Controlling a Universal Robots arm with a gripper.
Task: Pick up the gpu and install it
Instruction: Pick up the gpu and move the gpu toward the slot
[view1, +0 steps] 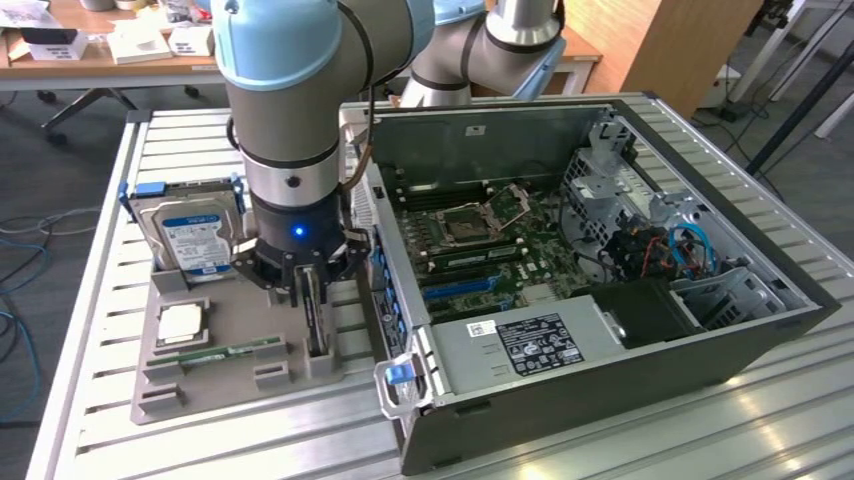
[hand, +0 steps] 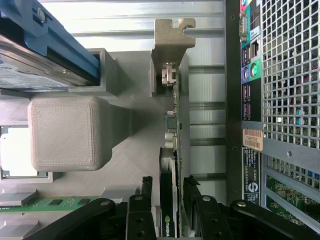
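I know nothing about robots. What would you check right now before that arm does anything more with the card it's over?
1. Is the gripper lined up over the gpu: ok.
2. Secure hold on the gpu: cannot tell.
3. The gpu stands on edge in the grey holder: ok.
4. The computer case is open, motherboard exposed: ok.
5. The hard drive stands apart from the gripper: ok.

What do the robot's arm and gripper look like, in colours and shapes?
The arm is built of round silver-grey tubes with light blue caps at the joints. Its lowest section is black and carries a small blue light. A thin dark cable runs beside that section. The gripper is black, with jointed link bars and round silver screws.
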